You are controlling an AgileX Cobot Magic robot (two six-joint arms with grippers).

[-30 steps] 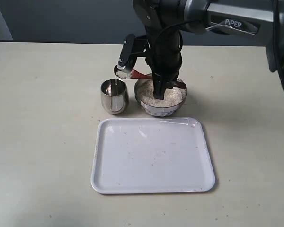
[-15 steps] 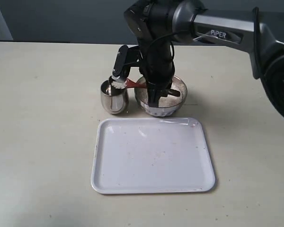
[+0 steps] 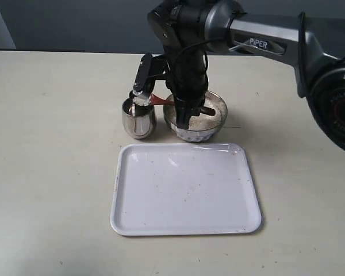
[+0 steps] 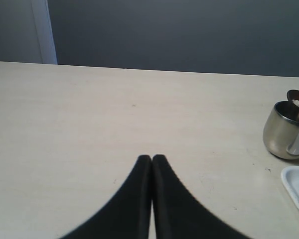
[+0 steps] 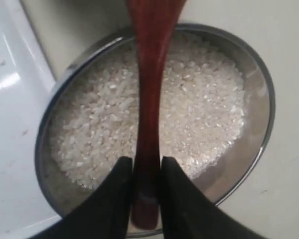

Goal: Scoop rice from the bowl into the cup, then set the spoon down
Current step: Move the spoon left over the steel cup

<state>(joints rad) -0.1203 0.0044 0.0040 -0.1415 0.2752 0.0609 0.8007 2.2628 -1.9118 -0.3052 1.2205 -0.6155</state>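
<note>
My right tool point(image 5: 145, 167) is narrowed tight on the slim handle of the spoon point(image 5: 150, 89). It grips the handle above the bowl point(image 5: 259, 134), which holds a bed of rice point(image 5: 204, 114). The spoon's head carries a small heap of grains and sits at the mouth of the cup point(image 3: 139, 119), which stands just beside the bowl on the tabletop point(image 3: 52, 144). A white tray point(image 3: 184, 195) lies near both. My left tool point(image 4: 152, 159) has its fingers pressed together, well apart from the cup.

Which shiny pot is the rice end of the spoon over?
The cup, the small narrow one left of the wide bowl. The full end of the spoon hangs over its rim.
</note>
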